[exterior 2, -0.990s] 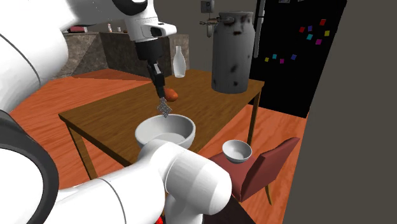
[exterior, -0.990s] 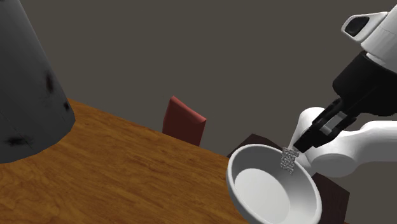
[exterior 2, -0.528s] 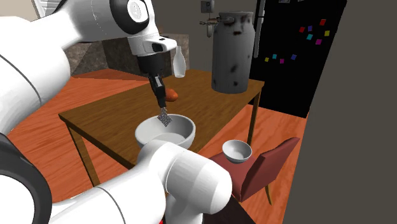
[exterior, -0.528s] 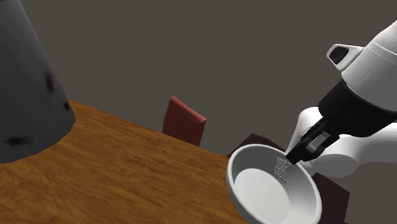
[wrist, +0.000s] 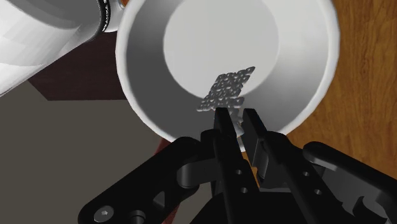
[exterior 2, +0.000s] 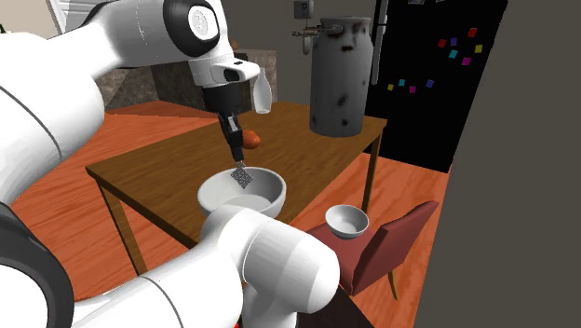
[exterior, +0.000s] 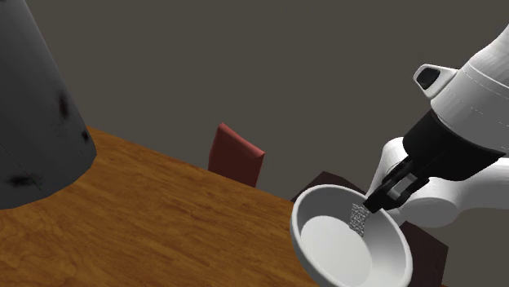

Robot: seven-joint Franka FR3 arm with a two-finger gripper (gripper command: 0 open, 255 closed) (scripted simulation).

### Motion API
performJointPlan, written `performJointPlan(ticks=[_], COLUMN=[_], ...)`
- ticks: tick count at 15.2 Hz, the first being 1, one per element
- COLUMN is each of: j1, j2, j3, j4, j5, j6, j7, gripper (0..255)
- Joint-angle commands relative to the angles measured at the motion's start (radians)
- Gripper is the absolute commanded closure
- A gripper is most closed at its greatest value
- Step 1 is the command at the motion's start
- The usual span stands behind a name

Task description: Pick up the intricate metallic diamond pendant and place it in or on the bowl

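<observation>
Two black fingers [wrist: 222,137] of the hand [wrist: 236,122] stand close together, pinching one corner of the pendant [wrist: 227,89], a small silvery lattice in a diamond shape. The clamped corner is hidden between the fingers; the rest of the pendant juts out past their tips, over the inside of the white bowl [wrist: 146,76]. In the wrist view it lies across the line where the bowl's sloping wall meets its flat floor.

From the shoulder view the hand [exterior: 373,200] comes down over the bowl's [exterior: 325,192] far rim, and the pendant [exterior: 357,217] hangs below it inside the bowl, in front of the inner wall. Whether it touches the wall or floor cannot be told. The bowl's near side is cut off by the picture's lower edge, and the arm's white links cover what lies behind it.

In the second exterior view the hand [exterior 2: 237,160] points down at the bowl [exterior 2: 216,193], with the pendant [exterior 2: 243,175] at rim height, its lower tip dipping inside. A large white arm link in the foreground hides the bowl's near side and the worktop's [exterior 2: 158,177] near corner.

Further along the worktop stand a big grey can [exterior 2: 337,76] and a pale bottle [exterior 2: 263,91]. A small orange thing [exterior 2: 251,139], partly behind the hand, is too small to name. A smaller white bowl [exterior 2: 346,221] sits on a red chair [exterior 2: 391,244] beside the worktop.
</observation>
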Motion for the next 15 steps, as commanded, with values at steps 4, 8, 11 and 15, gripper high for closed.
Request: performJointPlan(ticks=[4, 8, 11, 15], j1=[0.000, -0.015, -0.027, -0.027], j2=[0.000, 0.034, 0.067, 0.067], j3=[0.000, -0.020, -0.035, -0.035], j4=[0.000, 0.080, 0.154, 0.154], j5=[0.000, -0.021, -0.037, -0.037], j6=[0.000, -0.045, -0.085, -0.085], j7=[0.000, 0.005, 0.011, 0.011], gripper=[0, 0, 0, 0])
